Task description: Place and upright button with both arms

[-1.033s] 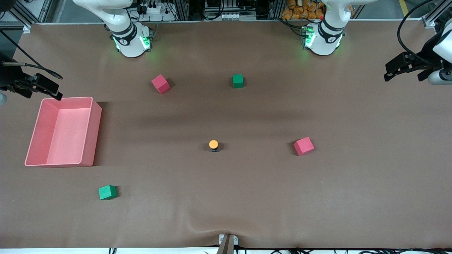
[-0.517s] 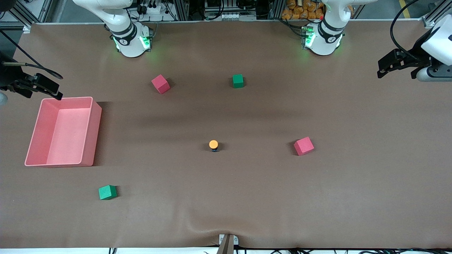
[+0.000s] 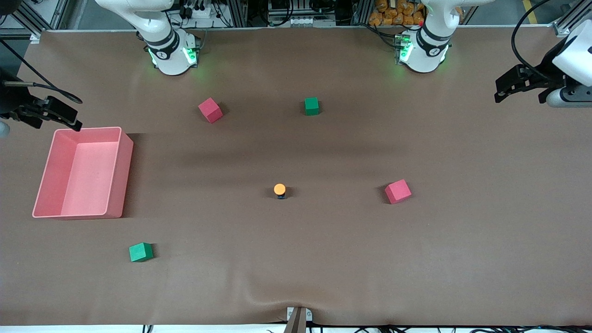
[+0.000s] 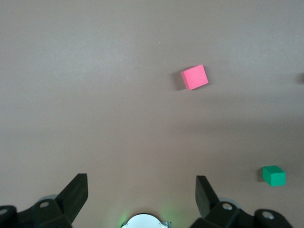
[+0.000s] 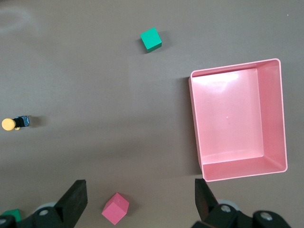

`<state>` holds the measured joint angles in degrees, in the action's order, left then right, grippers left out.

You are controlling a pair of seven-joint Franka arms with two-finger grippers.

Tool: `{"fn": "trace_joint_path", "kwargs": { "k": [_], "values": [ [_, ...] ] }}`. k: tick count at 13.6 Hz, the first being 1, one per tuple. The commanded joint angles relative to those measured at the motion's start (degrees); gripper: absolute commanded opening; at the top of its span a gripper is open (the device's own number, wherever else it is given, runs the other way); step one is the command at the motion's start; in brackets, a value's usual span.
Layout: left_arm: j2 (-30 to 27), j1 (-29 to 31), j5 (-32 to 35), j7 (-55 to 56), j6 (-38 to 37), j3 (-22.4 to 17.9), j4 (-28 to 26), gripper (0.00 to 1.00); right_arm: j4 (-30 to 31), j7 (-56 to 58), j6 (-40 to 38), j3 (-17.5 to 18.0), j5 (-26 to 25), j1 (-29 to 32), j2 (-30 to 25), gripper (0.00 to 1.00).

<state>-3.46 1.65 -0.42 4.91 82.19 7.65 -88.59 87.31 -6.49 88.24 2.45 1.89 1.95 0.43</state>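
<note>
The button (image 3: 280, 190) stands on the brown table near its middle, its round orange cap facing up over a dark body. It also shows in the right wrist view as the button (image 5: 13, 123). My left gripper (image 3: 508, 88) hangs open and empty over the table's edge at the left arm's end; its open fingers (image 4: 76, 192) frame bare table in the left wrist view. My right gripper (image 3: 67, 115) hangs open and empty over the corner of the pink bin at the right arm's end, with both fingers (image 5: 76, 195) spread wide. Both are well apart from the button.
A pink bin (image 3: 124, 159) sits at the right arm's end. Red cubes (image 3: 210, 110) (image 3: 397, 191) and green cubes (image 3: 311, 106) (image 3: 140, 252) lie scattered around the button. A fold in the cloth (image 3: 259, 296) rises at the table's front edge.
The left gripper drifted a little inward over the table a second ago and has since held still. The right arm, button and cubes have not moved.
</note>
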Motion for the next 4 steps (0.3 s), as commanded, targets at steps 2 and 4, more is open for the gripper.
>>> {"fn": "trace_joint_path", "kwargs": {
  "k": [2,4],
  "values": [
    [-0.5,0.6,-0.3,3.7,0.3,0.4,-0.5,1.0,-1.3,0.5,-0.9,0.5,0.1,0.8,0.6,1.0],
    [-0.5,0.6,-0.3,3.8,0.3,0.4,-0.5,1.0,-1.2,0.5,-1.0,0.5,0.1,0.8,0.6,1.0]
  ]
}}
